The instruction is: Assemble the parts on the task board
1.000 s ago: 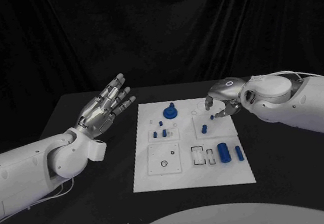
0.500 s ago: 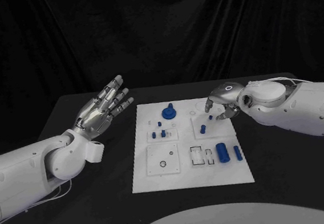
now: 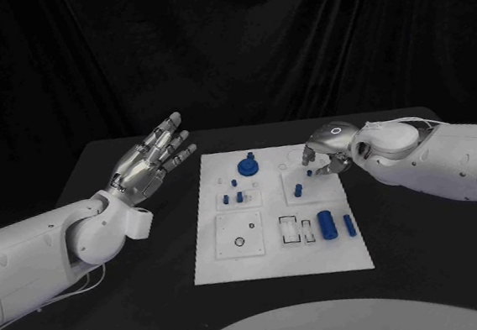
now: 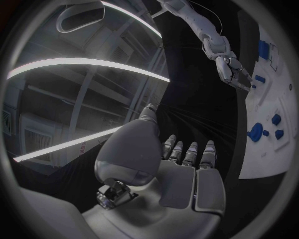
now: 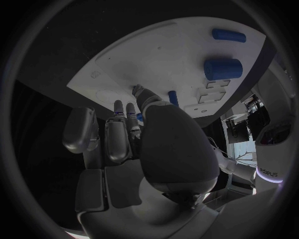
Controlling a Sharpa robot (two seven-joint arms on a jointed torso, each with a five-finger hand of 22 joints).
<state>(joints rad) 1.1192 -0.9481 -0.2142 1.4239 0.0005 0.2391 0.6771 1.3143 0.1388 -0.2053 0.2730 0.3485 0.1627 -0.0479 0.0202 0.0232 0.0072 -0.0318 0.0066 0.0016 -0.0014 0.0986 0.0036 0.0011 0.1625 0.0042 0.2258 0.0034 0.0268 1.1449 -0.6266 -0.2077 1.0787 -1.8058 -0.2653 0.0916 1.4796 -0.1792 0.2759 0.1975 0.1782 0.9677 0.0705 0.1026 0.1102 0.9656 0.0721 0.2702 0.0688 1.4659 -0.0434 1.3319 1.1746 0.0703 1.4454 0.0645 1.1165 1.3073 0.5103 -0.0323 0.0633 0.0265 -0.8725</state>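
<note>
Your white rectangular task board [image 3: 279,248] lies mid-table on the black table [image 3: 104,165]. Right silver hand [image 3: 328,153] hangs over the board's far right corner, fingers curled down by a small blue peg [image 3: 309,174]; whether it grips it, you cannot tell. Left silver hand [image 3: 154,157] is raised beside the board's left edge, fingers spread, holding nothing. A thick blue cylinder [image 3: 328,225] lies near the board's right edge; a blue knob [image 3: 248,163] stands at its far end.

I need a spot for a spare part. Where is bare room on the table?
The black table is bare beneath the raised left hand, left of the task board, and before the board's near edge. The board's far right, under the right hand, is crowded.
</note>
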